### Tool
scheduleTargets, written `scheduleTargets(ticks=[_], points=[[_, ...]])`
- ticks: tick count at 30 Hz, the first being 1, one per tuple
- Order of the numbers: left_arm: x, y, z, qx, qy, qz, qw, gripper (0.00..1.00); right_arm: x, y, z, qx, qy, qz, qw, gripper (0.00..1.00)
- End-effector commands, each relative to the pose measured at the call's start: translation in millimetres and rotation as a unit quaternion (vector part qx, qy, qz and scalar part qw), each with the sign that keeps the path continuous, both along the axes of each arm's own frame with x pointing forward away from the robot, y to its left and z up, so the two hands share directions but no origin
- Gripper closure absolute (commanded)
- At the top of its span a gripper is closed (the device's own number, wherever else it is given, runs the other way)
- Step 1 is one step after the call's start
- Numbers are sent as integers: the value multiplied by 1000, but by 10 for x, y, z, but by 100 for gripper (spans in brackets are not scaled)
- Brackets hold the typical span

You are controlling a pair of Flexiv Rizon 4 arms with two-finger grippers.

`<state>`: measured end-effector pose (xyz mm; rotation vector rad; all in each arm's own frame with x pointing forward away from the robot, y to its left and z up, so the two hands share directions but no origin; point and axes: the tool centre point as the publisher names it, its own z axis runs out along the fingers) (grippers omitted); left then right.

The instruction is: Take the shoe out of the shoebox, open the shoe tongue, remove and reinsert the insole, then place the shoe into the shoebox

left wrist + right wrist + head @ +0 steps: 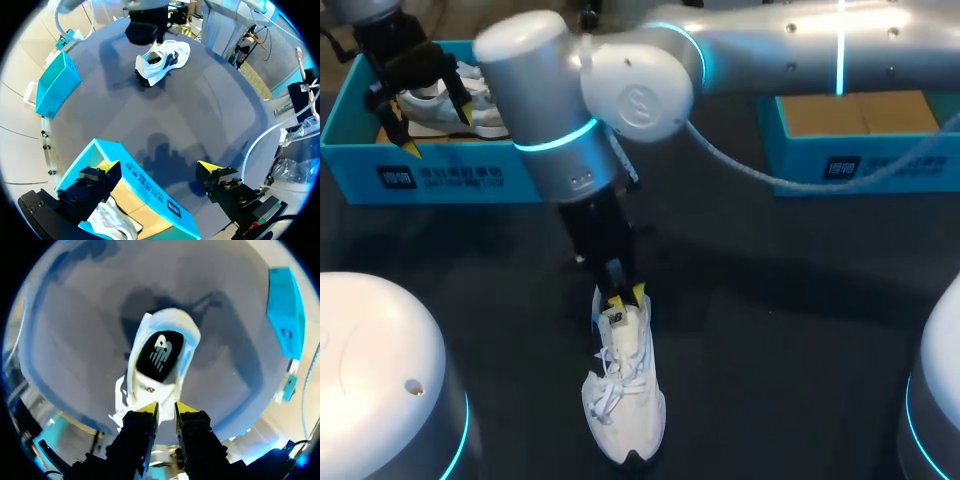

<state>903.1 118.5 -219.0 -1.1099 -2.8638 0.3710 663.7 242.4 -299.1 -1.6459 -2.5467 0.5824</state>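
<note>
Right wrist view: white shoe [170, 325] upright, black insole [160, 355] visible inside opening.

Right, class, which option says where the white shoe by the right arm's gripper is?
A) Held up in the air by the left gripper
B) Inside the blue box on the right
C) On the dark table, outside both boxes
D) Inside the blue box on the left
C: the shoe lies on the table under the right gripper, apart from the left box and the right box.
</note>
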Motion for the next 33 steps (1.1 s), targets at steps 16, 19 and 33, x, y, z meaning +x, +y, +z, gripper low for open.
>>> scheduleTargets(ticks=[16,19,33], points=[[-6,3,4,1,-1,0,1000,0,439,90,533,-17,-167,426,889,0],[-6,3,4,1,-1,0,1000,0,439,90,533,-17,-167,426,889,0],[-6,3,4,1,-1,0,1000,0,819,161,99,87,-190,505,838,0]])
